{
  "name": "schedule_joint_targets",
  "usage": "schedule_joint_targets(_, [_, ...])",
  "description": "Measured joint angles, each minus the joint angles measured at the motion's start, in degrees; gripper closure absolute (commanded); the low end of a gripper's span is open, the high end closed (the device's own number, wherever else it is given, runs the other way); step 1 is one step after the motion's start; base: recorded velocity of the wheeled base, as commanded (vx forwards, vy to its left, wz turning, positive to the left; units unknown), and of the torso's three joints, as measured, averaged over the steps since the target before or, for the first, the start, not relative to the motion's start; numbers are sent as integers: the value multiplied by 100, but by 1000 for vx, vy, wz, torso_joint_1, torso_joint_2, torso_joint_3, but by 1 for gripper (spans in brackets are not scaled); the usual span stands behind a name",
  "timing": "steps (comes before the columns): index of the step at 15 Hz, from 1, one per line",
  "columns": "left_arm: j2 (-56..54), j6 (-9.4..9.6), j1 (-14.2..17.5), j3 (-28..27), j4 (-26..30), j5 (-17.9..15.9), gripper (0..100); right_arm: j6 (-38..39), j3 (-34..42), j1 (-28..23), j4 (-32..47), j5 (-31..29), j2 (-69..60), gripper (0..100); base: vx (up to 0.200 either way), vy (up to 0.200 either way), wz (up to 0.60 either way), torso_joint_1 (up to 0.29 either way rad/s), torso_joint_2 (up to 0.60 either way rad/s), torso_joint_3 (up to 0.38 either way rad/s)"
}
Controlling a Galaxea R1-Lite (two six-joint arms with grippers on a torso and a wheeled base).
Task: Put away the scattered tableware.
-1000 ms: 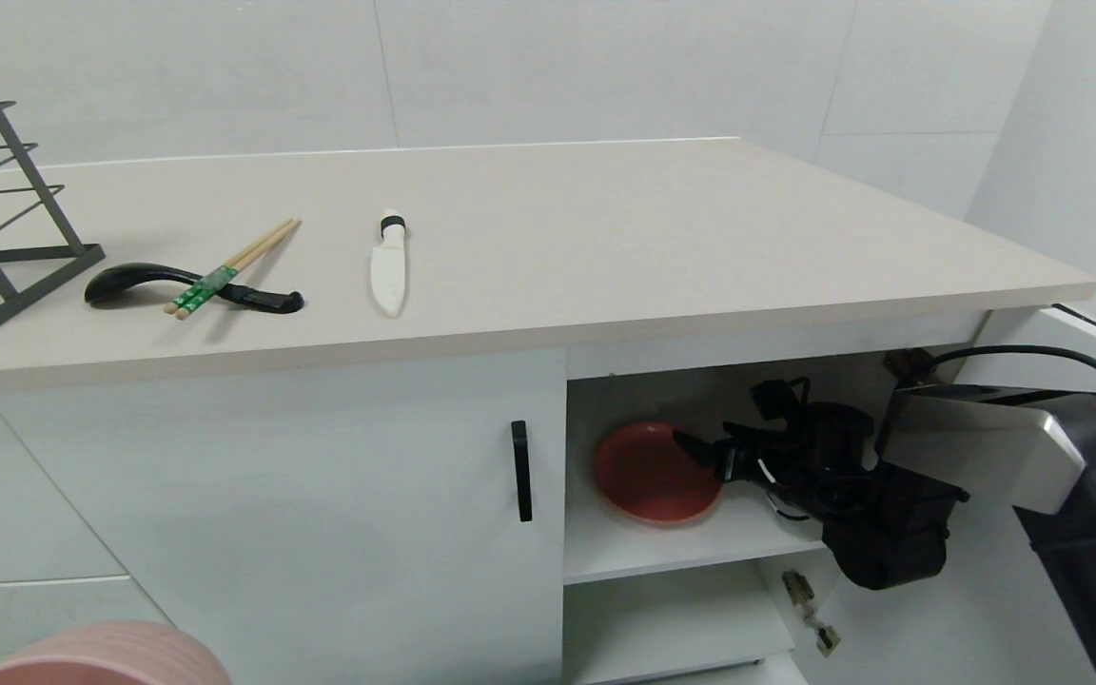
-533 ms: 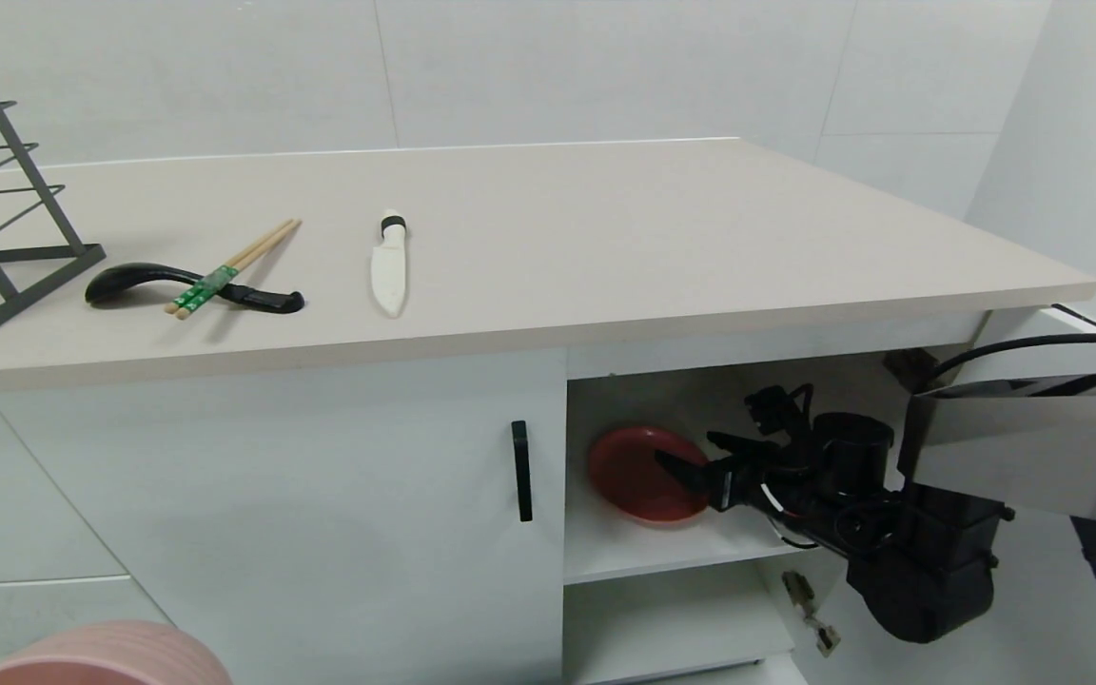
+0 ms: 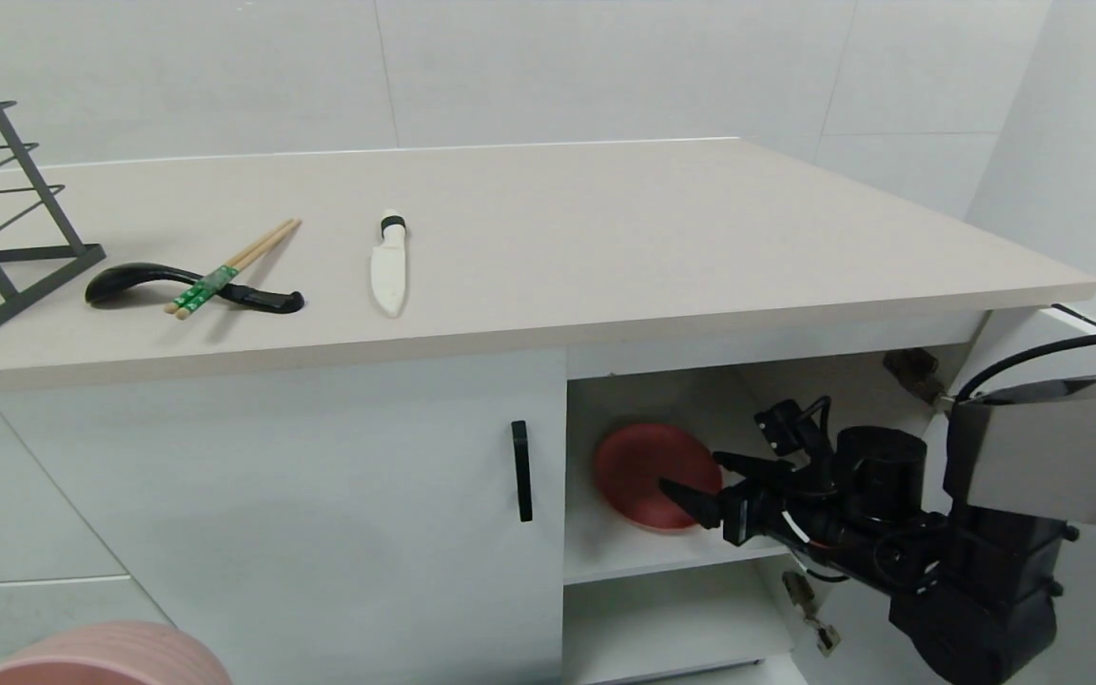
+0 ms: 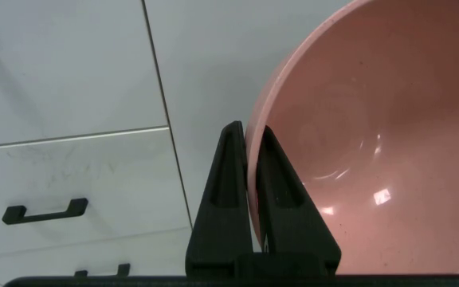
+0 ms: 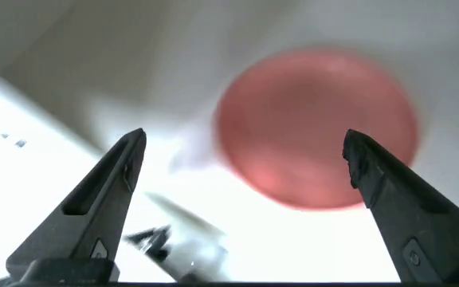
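The round red plate (image 3: 643,464) lies on the white cabinet's upper shelf (image 3: 624,557), near its left edge, just ahead of the right hand (image 3: 692,474), which is spread wide and empty. The left hand (image 4: 248,139) pinches the round pink bowl (image 4: 373,119) by its rim.

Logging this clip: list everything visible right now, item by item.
chopsticks: one pair, wood with green ends, on the countertop, lying across the spoon
spoon: one, black, countertop, near the rack
knife: one, white, countertop, right of the chopsticks
rack: one, grey, countertop's left edge
plate: one, red, upper shelf of the open cabinet
bowl: one, pink, held by its rim
cabinet door: one, white, shut, black handle
left gripper: jaws shut on the bowl's rim
right gripper: jaws open, facing the plate, not gripping it
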Motion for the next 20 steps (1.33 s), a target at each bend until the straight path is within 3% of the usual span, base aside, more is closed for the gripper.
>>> schedule_joint_targets(6, [0,38,0,0,-6,0,100,-7,1890,1120,6,0,-1847,0,0,0,0,0,0,0])
schedule_joint_targets(9, [0,44,-5,0,-61,-263,100,-2,2322,1508,72,-2,-2694,0,0,0,0,0,0,0])
schedule_joint_targets(10, [0,54,-2,0,-160,-335,100,-2,2365,1553,74,-7,-2914,0,0,0,0,0,0,0])
schedule_joint_targets(12, [127,67,11,-219,-896,-362,100,4,2395,1577,90,-9,-3270,0,0,0,0,0,0,0])
schedule_joint_targets(13, [280,189,0,-449,-1232,-441,100,17,2402,1582,107,-7,-3433,0,0,0,0,0,0,0])
schedule_joint_targets(15, [608,561,-32,-685,-1275,-890,100,35,2404,1582,123,-7,-3663,0,0,0,0,0,0,0])
schedule_joint_targets(16, [768,656,-32,-777,-1276,-1019,100,35,2404,1566,126,-7,-3757,0,0,0,0,0,0,0])
schedule_joint_targets(20, [1526,805,-59,-1209,-1284,-1575,100,37,2406,1541,167,-7,-4003,0,0,0,0,0,0,0])
